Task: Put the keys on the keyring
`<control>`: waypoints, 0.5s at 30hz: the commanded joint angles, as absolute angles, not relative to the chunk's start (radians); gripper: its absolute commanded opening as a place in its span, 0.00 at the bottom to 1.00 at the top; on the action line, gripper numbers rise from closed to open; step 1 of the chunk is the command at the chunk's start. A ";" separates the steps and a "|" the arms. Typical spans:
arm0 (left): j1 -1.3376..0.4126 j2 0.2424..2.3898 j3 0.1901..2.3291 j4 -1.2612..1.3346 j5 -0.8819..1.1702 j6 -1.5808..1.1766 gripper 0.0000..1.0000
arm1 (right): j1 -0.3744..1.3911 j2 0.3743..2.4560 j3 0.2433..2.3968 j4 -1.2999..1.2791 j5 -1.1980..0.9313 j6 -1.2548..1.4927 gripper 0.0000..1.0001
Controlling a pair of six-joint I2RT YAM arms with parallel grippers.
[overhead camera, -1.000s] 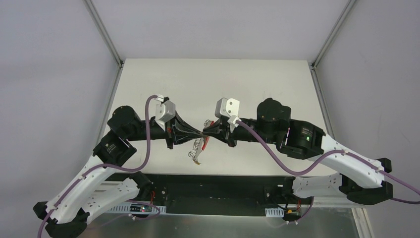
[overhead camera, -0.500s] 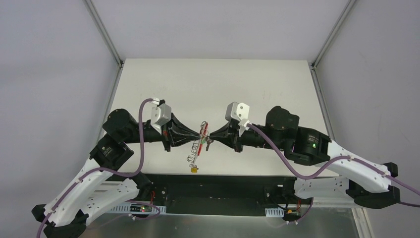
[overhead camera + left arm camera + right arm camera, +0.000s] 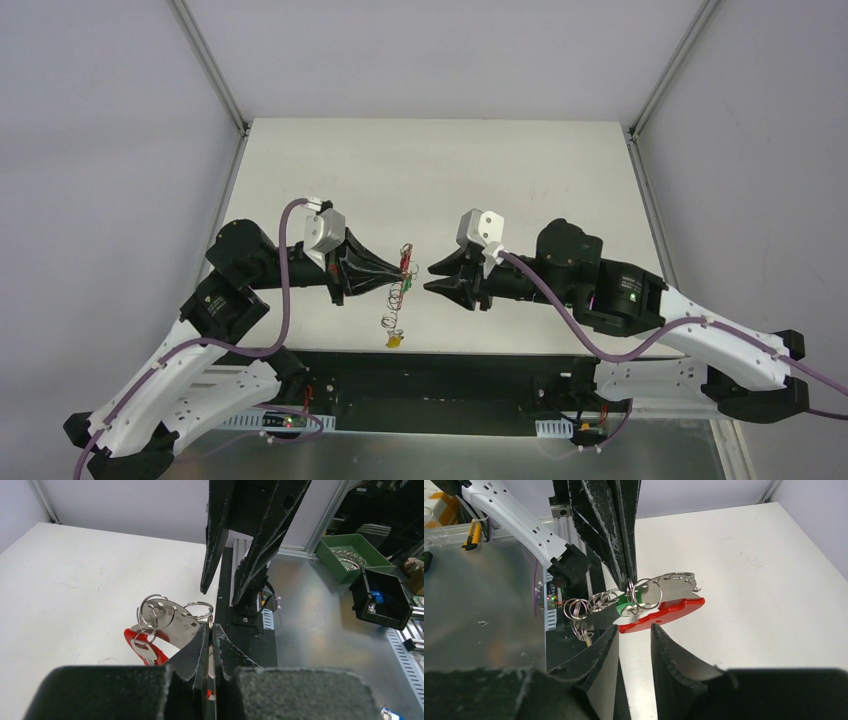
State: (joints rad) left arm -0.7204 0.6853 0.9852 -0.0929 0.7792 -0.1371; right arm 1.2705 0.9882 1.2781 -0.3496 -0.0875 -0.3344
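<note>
1. Fingers (image 3: 194, 649) of the left gripper (image 3: 392, 270) are pressed together on the keyring (image 3: 405, 262), pinching one of its small wire rings with no gap beyond the ring itself.
2. Held this way, the keyring hangs clear of the bench (image 3: 520, 180), close to its near edge and roughly midway between its left and right edges. The red half (image 3: 666, 611) lies alongside the grey plate.
3. A string of wire rings (image 3: 392, 305) dangles from it toward the near edge and ends in a yellow-tagged key (image 3: 394, 341). A green-tagged key (image 3: 625, 606) sits against the plate.
4. The right gripper (image 3: 432, 278) stands just beside the keyring without touching it, its fingers moderately apart and holding nothing.
5. Risks, as I judge them:
   - The left hold is a pinch on a thin wire ring, so a sideways nudge from the right fingers could twist the ring out and drop it.
   - The loose rings swing freely, so a closing finger could snag one and tug the chain.
   - The wire rings are small, so a grab could easily catch the wrong one.
</note>
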 commanded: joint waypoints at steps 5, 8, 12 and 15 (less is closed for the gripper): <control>-0.722 0.661 1.032 -0.029 0.784 -0.131 0.00 | 1.273 0.972 1.343 -0.378 -0.110 -0.438 0.37; -0.722 0.662 1.034 -0.029 0.790 -0.135 0.00 | 1.272 0.994 1.373 -0.385 -0.159 -0.475 0.36; -0.721 0.654 1.035 -0.029 0.780 -0.137 0.00 | 1.275 1.033 1.429 -0.421 -0.238 -0.480 0.28; -0.721 0.647 1.038 -0.029 0.776 -0.141 0.00 | 1.276 1.050 1.438 -0.431 -0.284 -0.460 0.27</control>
State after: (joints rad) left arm -0.7204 0.6685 0.9901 -0.0917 0.7776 -0.1383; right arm 1.2705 1.0321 1.3861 -0.4179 -0.1883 -0.4538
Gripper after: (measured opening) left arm 0.006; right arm 0.279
